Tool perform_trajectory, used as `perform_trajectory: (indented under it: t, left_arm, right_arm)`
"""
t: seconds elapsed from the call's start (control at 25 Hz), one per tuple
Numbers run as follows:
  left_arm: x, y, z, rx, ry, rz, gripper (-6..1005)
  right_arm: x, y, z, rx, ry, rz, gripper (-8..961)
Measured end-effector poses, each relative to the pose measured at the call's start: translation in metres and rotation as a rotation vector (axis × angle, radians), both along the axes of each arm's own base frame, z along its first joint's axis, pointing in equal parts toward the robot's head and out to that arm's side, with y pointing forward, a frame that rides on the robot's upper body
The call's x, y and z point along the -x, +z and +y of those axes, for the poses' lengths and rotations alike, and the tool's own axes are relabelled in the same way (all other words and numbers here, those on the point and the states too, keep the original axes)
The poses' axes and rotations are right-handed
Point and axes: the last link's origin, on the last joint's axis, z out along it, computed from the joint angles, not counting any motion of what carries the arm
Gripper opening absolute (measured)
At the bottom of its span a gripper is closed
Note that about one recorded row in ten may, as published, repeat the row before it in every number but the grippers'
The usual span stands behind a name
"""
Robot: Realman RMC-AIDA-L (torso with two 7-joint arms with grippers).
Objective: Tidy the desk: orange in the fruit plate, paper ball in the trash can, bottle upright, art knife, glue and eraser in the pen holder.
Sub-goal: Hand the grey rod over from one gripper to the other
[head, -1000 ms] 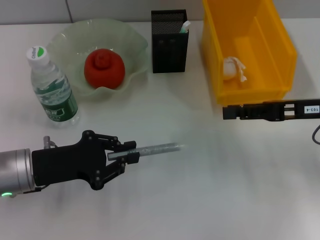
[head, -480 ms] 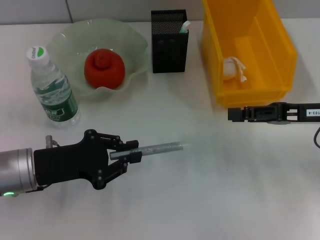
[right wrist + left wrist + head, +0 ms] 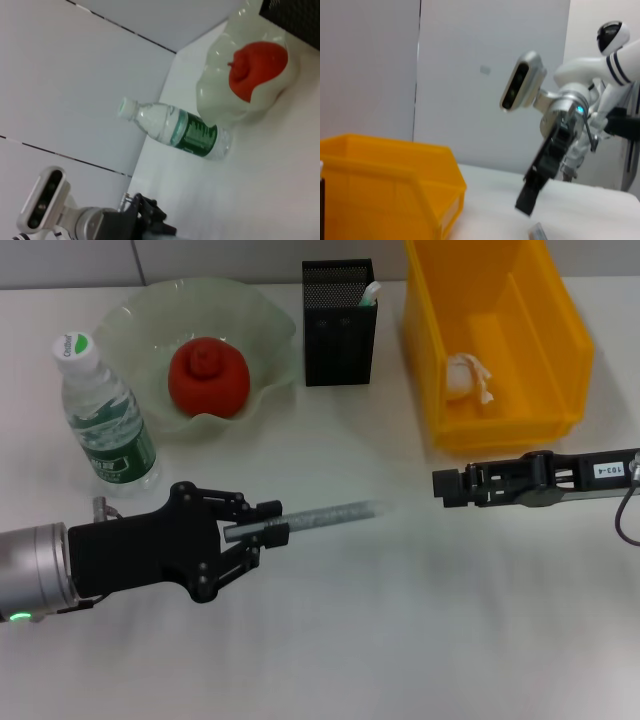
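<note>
Head view: left gripper holds the knife over the counter

Head view shows the left gripper (image 3: 262, 532) low over the white counter (image 3: 400, 620), its jaws clamped on one end of the grey art knife (image 3: 325, 516), which sticks out level toward the right gripper (image 3: 442, 484). That right gripper hangs just in front of the yellow trash bin (image 3: 500, 340); I cannot tell how its jaws stand. The paper ball (image 3: 466, 377) lies inside the bin. The orange (image 3: 208, 377) sits in the pale green fruit plate (image 3: 150, 315). The bottle (image 3: 105, 420) stands upright beside the plate. The black mesh pen holder (image 3: 340, 335) stands between plate and bin, with a white-and-green item (image 3: 370, 293) in it.
</note>
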Motion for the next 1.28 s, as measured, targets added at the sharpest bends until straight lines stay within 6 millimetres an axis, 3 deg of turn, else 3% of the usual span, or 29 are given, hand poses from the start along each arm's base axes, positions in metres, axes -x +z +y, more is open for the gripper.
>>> perform_trajectory:
  t: [0.28,0.72,1.28]
  left_arm:
    - [-0.003,0.002,0.001,-0.008,-0.008,-0.024,196]
    - [-0.010,0.002,0.000,0.005,-0.027,-0.055,197]
    - [-0.015,0.004,-0.002,0.008,-0.040,-0.097,200]
  right_arm:
    - [0.008,-0.009,-0.001,0.017,-0.005,0.024,681]
    - [0.026,-0.025,-0.003,0.051,0.022,0.077,674]
    - [0.036,-0.031,-0.005,0.071,0.050,0.114,669]
